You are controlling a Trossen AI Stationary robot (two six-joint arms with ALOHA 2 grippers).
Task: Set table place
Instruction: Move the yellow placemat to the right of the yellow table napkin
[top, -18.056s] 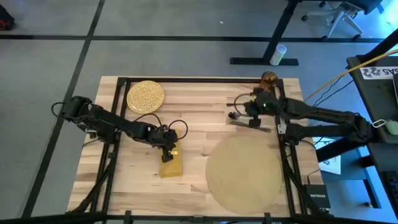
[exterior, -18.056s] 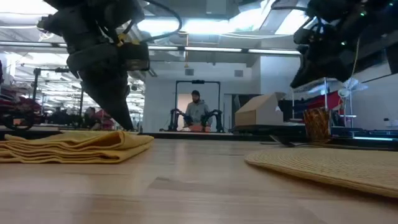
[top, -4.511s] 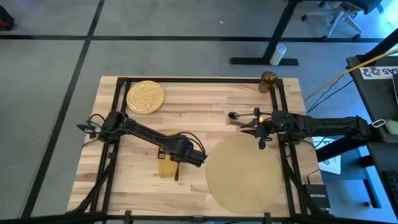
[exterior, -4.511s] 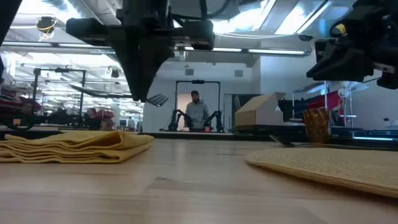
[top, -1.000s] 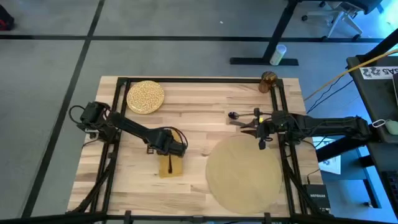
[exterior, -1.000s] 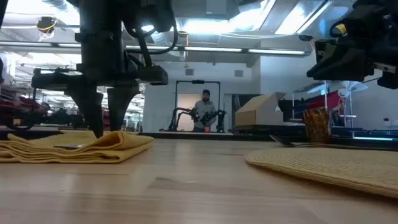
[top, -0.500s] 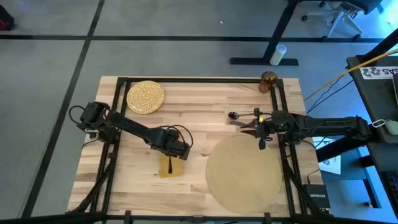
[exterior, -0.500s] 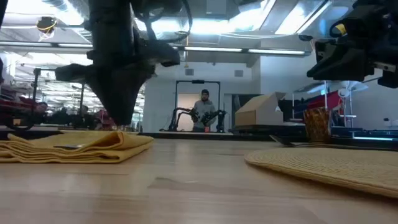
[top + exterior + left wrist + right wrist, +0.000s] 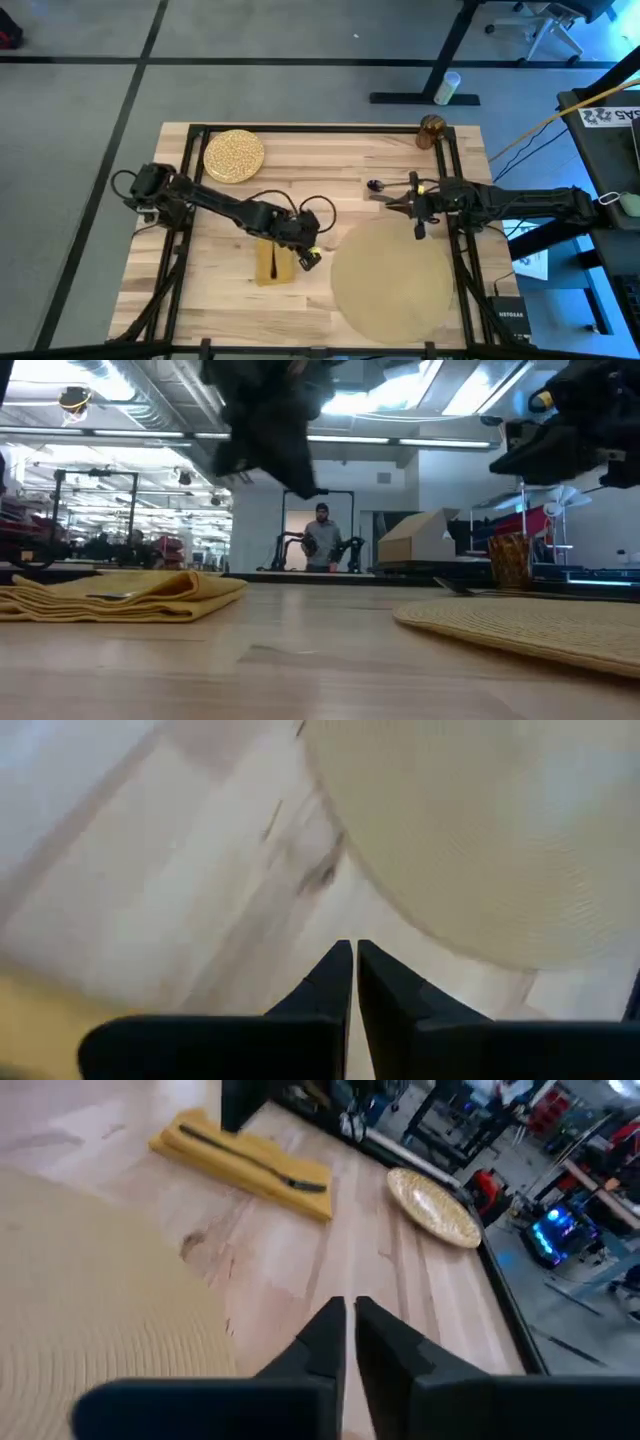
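The placemat [image 9: 392,280] lies bare on the worktop [image 9: 330,170]; the plate [image 9: 234,155] sits far off at the corner; a fork [image 9: 250,1158] rests on the napkin [image 9: 273,263]; most remains; left gripper [image 9: 309,257] and right gripper [image 9: 418,226] fingers pressed together, empty

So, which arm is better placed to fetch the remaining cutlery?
Probably the right: its hand hangs just in front of the cutlery, at the placemat edge. The left hand is farther away, beside the napkin.
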